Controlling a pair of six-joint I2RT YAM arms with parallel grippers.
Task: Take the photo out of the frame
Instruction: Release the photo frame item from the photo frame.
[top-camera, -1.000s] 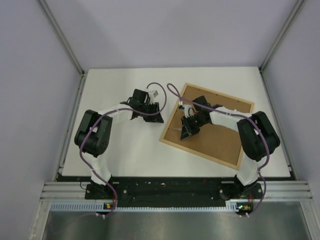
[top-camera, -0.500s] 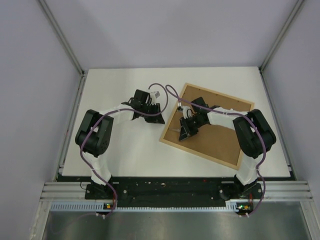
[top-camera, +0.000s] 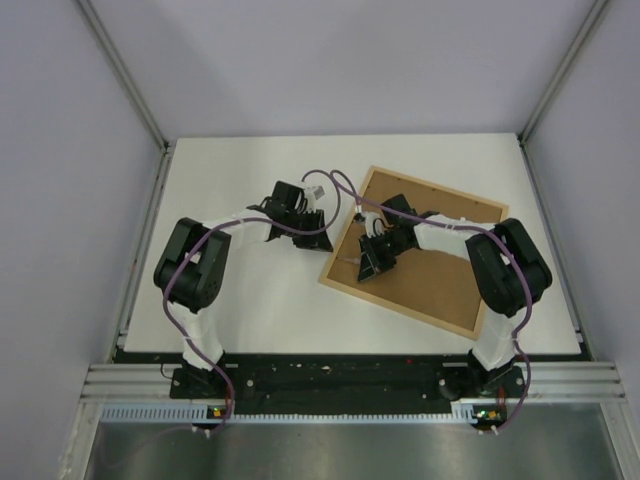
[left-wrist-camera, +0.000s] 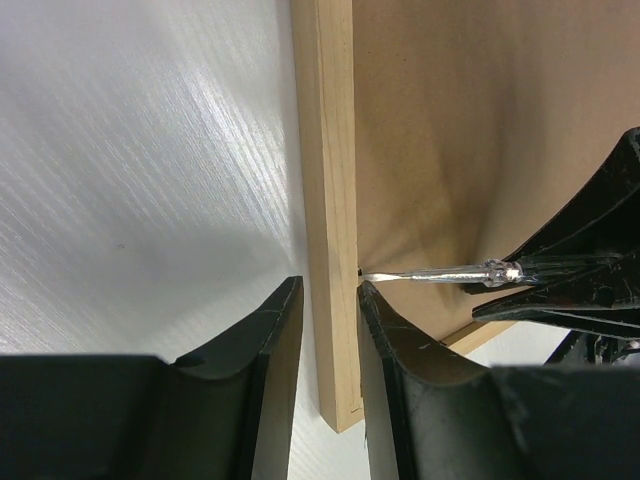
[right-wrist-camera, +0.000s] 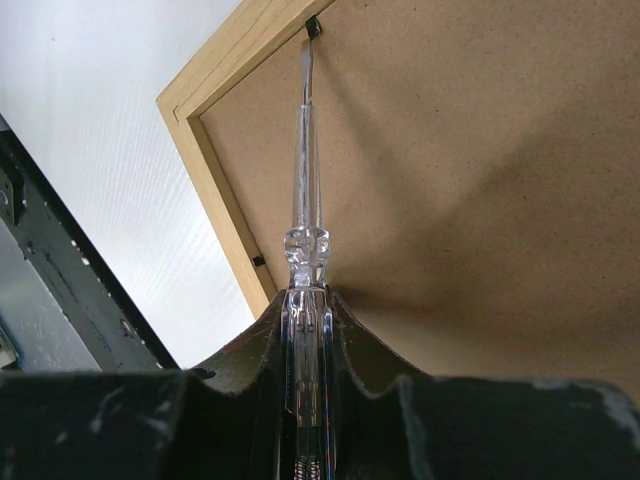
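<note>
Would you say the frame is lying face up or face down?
Face down: the frame shows its brown fibreboard back upward, inside the wood rim.

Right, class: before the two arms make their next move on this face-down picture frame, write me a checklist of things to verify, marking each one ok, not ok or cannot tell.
1. Large light-wood rectangular frame lies back-up on the white table: ok.
2. Right gripper shut on the clear plastic screwdriver: ok.
3. Screwdriver tip at the small black tab on the frame's inner edge: ok.
4. Left gripper straddling the frame's wooden rail: ok.
5. Left gripper actually clamping that rail: cannot tell.
6. Photo ready to lift out: cannot tell, the brown fibreboard backing hides it.
</note>
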